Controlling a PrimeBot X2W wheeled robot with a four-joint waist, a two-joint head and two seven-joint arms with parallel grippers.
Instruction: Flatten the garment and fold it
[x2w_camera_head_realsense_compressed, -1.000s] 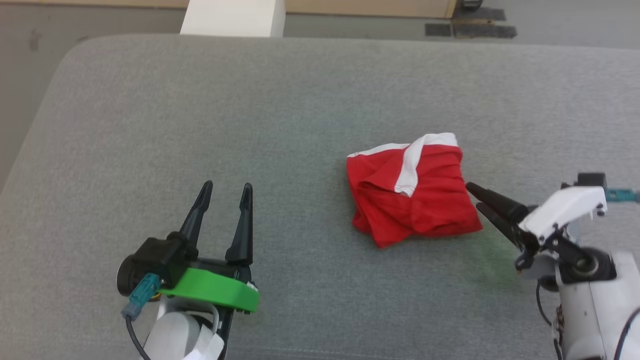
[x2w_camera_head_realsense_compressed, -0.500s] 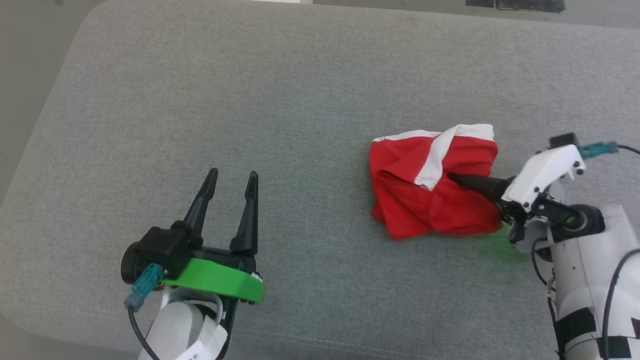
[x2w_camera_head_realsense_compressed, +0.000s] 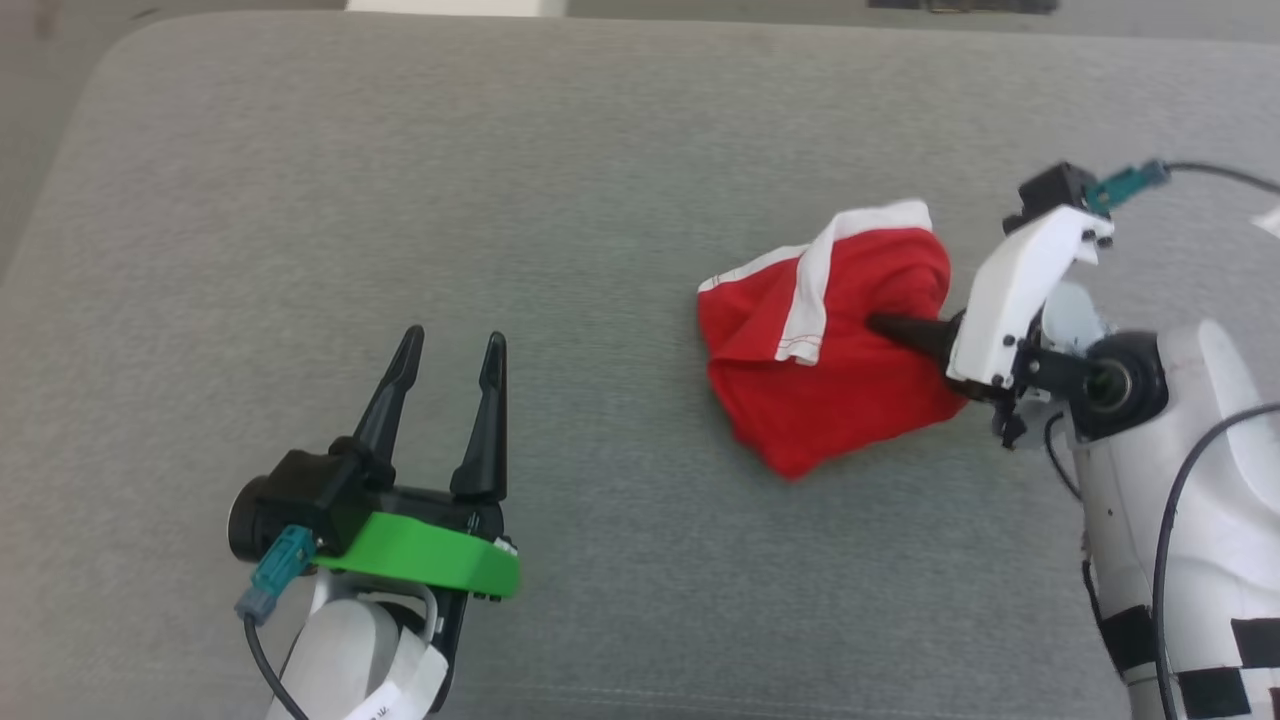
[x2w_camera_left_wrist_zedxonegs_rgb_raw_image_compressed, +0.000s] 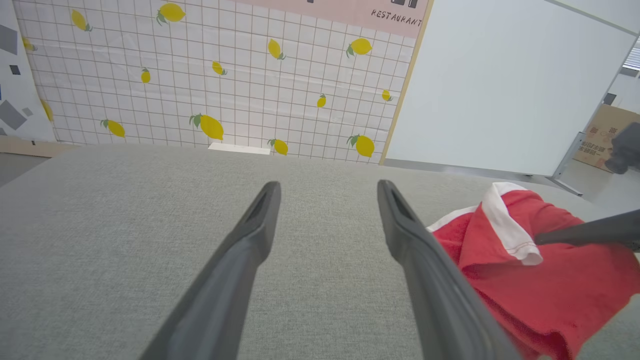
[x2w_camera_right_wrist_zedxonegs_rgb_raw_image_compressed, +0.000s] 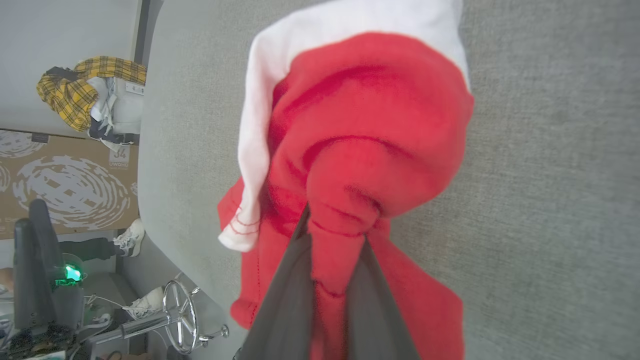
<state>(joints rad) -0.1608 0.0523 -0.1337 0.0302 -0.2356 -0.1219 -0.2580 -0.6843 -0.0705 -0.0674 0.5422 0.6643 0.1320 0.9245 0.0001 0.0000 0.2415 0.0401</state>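
The garment (x2w_camera_head_realsense_compressed: 830, 380) is a crumpled bundle of bright red shorts with white trim, lying right of centre on the grey padded surface (x2w_camera_head_realsense_compressed: 600, 200). My right gripper (x2w_camera_head_realsense_compressed: 875, 322) reaches into it from the right and is shut on a bunched red fold. The right wrist view has that fold (x2w_camera_right_wrist_zedxonegs_rgb_raw_image_compressed: 370, 125) pinched between the two dark fingers of the gripper (x2w_camera_right_wrist_zedxonegs_rgb_raw_image_compressed: 334, 227). My left gripper (x2w_camera_head_realsense_compressed: 453, 340) stands open at the lower left, well apart from the cloth, nothing between its fingers (x2w_camera_left_wrist_zedxonegs_rgb_raw_image_compressed: 250, 250). From the left wrist the garment (x2w_camera_left_wrist_zedxonegs_rgb_raw_image_compressed: 550, 290) lies to the right.
The padded surface ends at a rounded edge on the left (x2w_camera_head_realsense_compressed: 40, 230), with floor beyond. The right wrist view takes in a cardboard box (x2w_camera_right_wrist_zedxonegs_rgb_raw_image_compressed: 65, 180), a pile of plaid clothing (x2w_camera_right_wrist_zedxonegs_rgb_raw_image_compressed: 90, 85) and a person's foot in a sneaker (x2w_camera_right_wrist_zedxonegs_rgb_raw_image_compressed: 130, 237) past the surface's edge.
My right gripper went from open beside the garment into its folds and shut on the cloth, drawing it up. The head camera shifted. The left gripper stayed open and still.
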